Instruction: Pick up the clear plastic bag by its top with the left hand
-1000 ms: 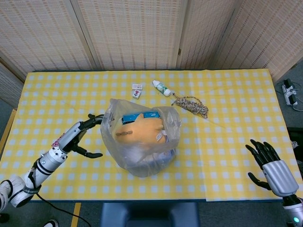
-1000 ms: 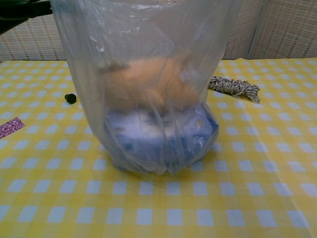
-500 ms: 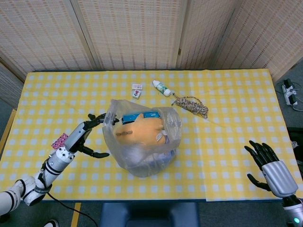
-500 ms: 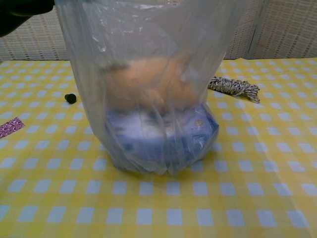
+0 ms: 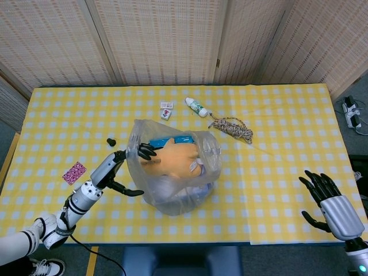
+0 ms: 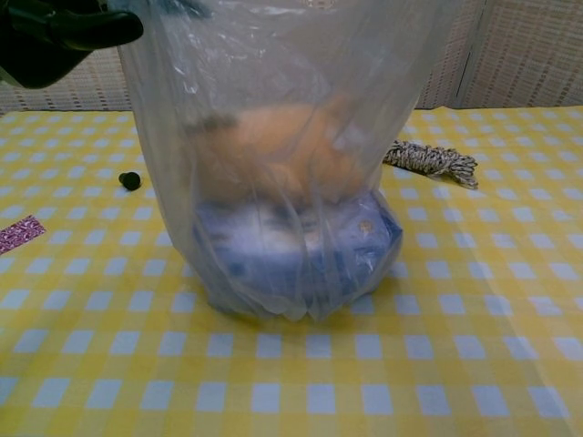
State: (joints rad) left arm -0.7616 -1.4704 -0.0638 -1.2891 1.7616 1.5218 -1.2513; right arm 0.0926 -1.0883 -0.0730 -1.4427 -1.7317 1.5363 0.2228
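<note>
The clear plastic bag [image 5: 175, 172] stands upright mid-table with its mouth open, holding an orange item and blue-and-white packs. In the chest view the bag [image 6: 282, 182] fills the middle. My left hand [image 5: 125, 168] is at the bag's left rim. Its fingertips [image 5: 146, 151] reach over the top edge into the mouth, while the thumb stays outside, apart from them, with nothing pinched. The chest view shows only a dark part of that left hand [image 6: 55, 36] at the top left. Over the table's right front, my right hand [image 5: 329, 201] hangs with its fingers spread and empty.
Behind the bag lie a coiled rope [image 5: 233, 127], a small bottle [image 5: 196, 107] and two small tiles [image 5: 166, 109]. A black knob [image 5: 111, 141] and a pink card [image 5: 74, 172] lie to the bag's left. The yellow checked tablecloth [image 5: 276, 161] covers the table.
My left hand has moved right to the bag, and its fingers now reach over the rim. The black knob and pink card are now uncovered. The right hand has barely moved.
</note>
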